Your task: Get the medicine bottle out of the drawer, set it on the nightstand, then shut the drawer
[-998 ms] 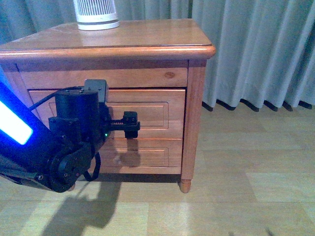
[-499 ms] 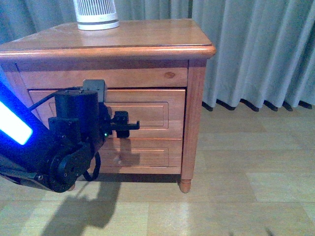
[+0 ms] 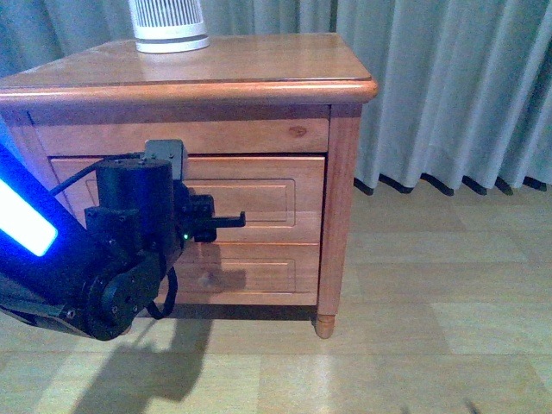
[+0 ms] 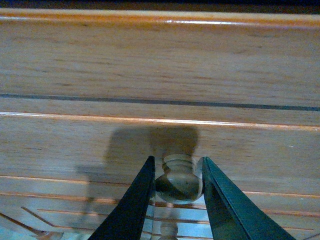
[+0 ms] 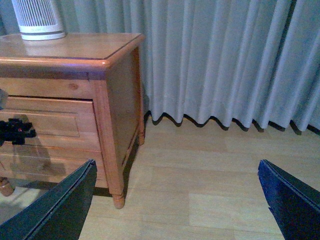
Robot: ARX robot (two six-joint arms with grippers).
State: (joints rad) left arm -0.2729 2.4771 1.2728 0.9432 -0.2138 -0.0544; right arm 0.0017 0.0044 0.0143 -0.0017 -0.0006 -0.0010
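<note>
The task is barely begun: the drawer (image 3: 267, 194) sits flush and shut in the nightstand (image 3: 259, 65), the bottle is nowhere in view and is presumably inside, and the left gripper (image 4: 177, 162) has its fingers pressed against both sides of the knob (image 4: 178, 182), so pulling out, lifting the bottle, setting it down and closing all remain. The right gripper (image 5: 176, 162) hangs wide apart and empty, well off to the side over the open floor. Only a white ribbed device (image 3: 168, 24) stands at the top's back edge, so nothing seems to block the pull.
</note>
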